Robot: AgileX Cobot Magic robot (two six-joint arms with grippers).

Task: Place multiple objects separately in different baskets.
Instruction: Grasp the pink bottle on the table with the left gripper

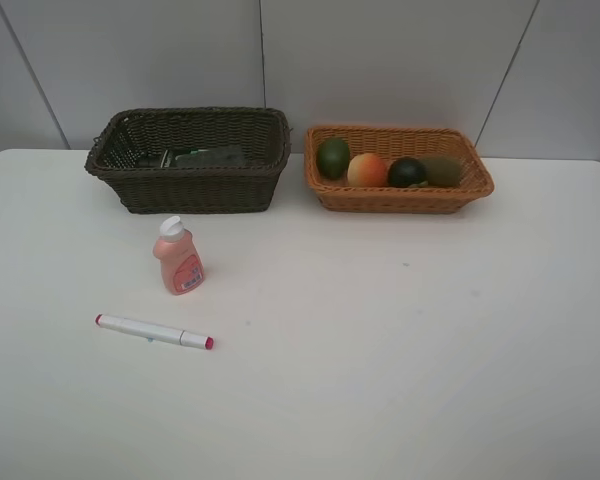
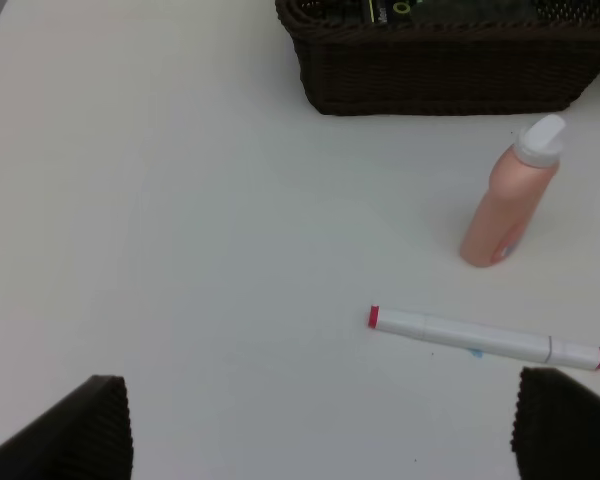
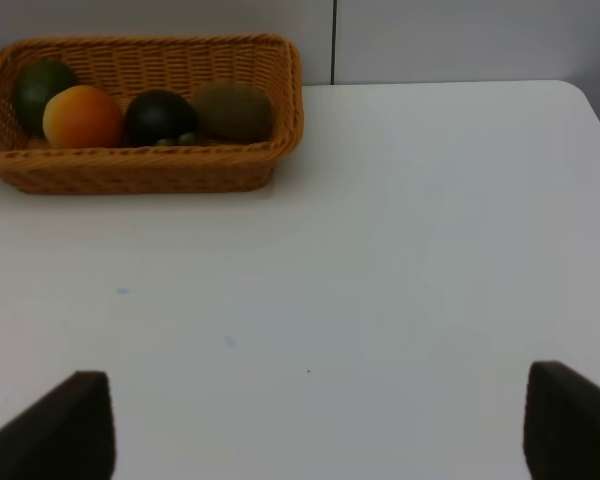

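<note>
Exterior high view shows a white table (image 1: 410, 360) with two woven baskets along its far edge: the dark brown basket (image 1: 195, 192) and, at its 3 o'clock, the light orange-tan basket (image 1: 400, 198). A dark-green box (image 1: 210, 156) lies inside the dark one. The tan one holds a row of green fruit (image 1: 332, 157), orange-red fruit (image 1: 367, 170), dark-green round fruit (image 1: 407, 172) and brown kiwi (image 1: 442, 170). At 6 o'clock of the dark basket the pink white-capped bottle (image 1: 179, 258) stands upright on the table. At the bottle's 7 o'clock the white pink-tipped marker (image 1: 153, 331) lies flat, apart from it. Left wrist view shows the left gripper (image 2: 320, 435) above the table, jaws spread wide with nothing between them. The marker lies just ahead of one fingertip, with the bottle beyond it near the dark basket's wall. Right wrist view shows the right gripper (image 3: 315, 430) likewise spread wide and empty, the tan basket and its fruit well ahead.
</note>
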